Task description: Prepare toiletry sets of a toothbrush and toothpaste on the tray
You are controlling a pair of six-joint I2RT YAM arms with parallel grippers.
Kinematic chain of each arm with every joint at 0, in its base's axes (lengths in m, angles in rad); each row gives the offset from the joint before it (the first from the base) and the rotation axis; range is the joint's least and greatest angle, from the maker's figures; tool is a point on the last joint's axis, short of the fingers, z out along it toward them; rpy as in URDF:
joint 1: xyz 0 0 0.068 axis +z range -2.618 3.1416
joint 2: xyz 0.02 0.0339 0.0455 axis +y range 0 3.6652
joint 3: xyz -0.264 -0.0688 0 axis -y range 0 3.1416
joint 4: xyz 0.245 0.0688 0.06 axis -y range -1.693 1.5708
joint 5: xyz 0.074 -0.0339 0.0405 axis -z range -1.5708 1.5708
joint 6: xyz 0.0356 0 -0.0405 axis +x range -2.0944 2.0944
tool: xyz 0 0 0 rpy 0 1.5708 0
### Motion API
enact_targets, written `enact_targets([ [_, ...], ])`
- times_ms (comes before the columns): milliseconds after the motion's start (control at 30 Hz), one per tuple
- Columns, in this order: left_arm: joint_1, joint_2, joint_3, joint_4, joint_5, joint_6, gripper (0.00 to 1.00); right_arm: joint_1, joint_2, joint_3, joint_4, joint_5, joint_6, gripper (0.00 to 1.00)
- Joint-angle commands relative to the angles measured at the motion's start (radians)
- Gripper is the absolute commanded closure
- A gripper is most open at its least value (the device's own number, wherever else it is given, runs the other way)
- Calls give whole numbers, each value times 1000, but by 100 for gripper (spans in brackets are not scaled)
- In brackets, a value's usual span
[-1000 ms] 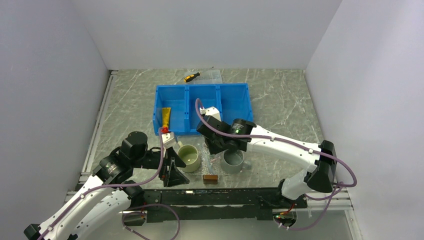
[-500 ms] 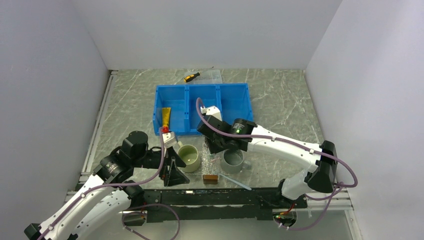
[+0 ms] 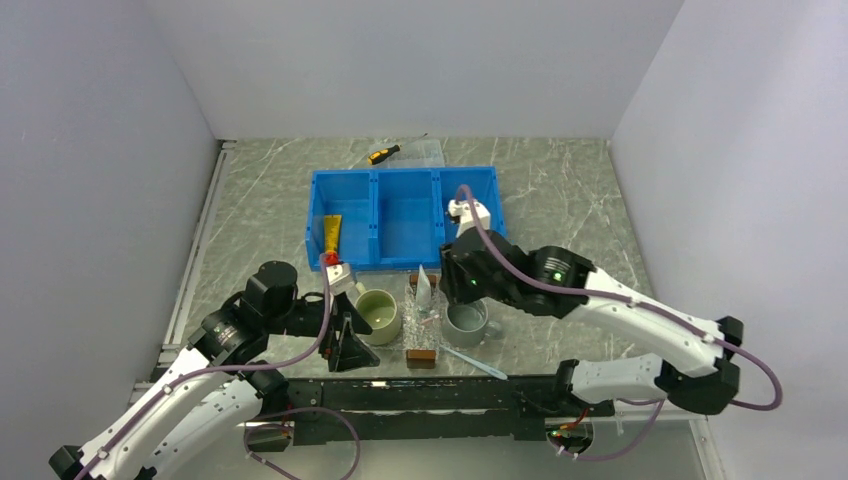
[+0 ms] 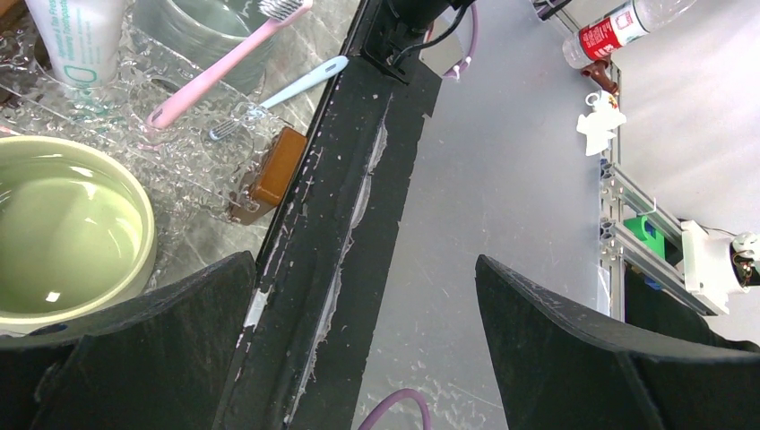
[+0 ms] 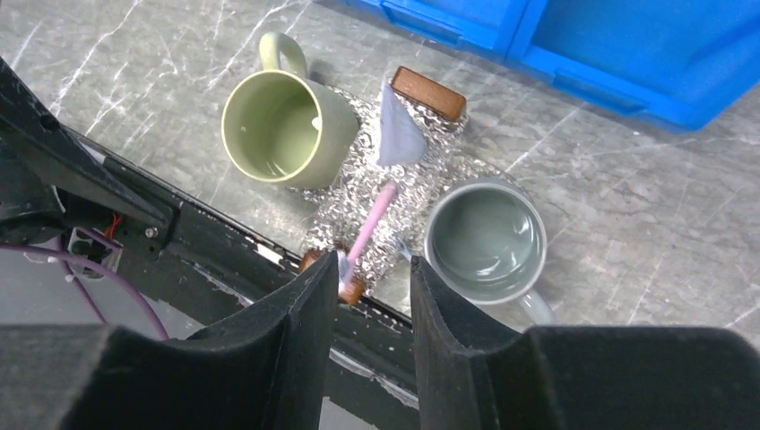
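Note:
The clear tray [image 5: 421, 184] with brown block handles lies between two mugs, also seen from above as the tray [image 3: 421, 335]. On it rest the white toothpaste [image 5: 397, 134] and a pink toothbrush [image 5: 369, 228]. In the left wrist view the toothpaste [image 4: 76, 36] and pink toothbrush [image 4: 224, 63] lie on the tray [image 4: 179, 152]. A pale blue toothbrush [image 3: 470, 362] lies at the tray's near end. My right gripper [image 5: 375, 269] hovers above the tray, jaws a little apart and empty. My left gripper [image 4: 366, 264] is wide open by the green mug, holding nothing.
A green mug [image 3: 380, 312] stands left of the tray and a grey mug [image 3: 467, 320] right of it. Behind is the blue three-compartment bin [image 3: 404, 172] holding a yellow tube [image 3: 331, 235]. A yellow-and-black screwdriver [image 3: 384, 153] lies at the back. The black table rail [image 4: 358, 179] runs along the near edge.
My right arm has risen off the tray and swung right and back, its jaws widening. The toothpaste on the tray is now uncovered. The left arm has not moved.

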Motion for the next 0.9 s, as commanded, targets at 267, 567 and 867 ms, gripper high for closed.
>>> enact_targets([
  [267, 9, 13, 16, 24, 22, -1, 0, -2, -305, -223, -10, -110, 1, 59],
  [567, 8, 2, 16, 23, 11, -5, 1, 31, -369, -411, 32, -253, 20, 52],
  [867, 8, -7, 16, 23, 9, -4, 1, 220, -402, -602, 135, -113, 186, 49],
])
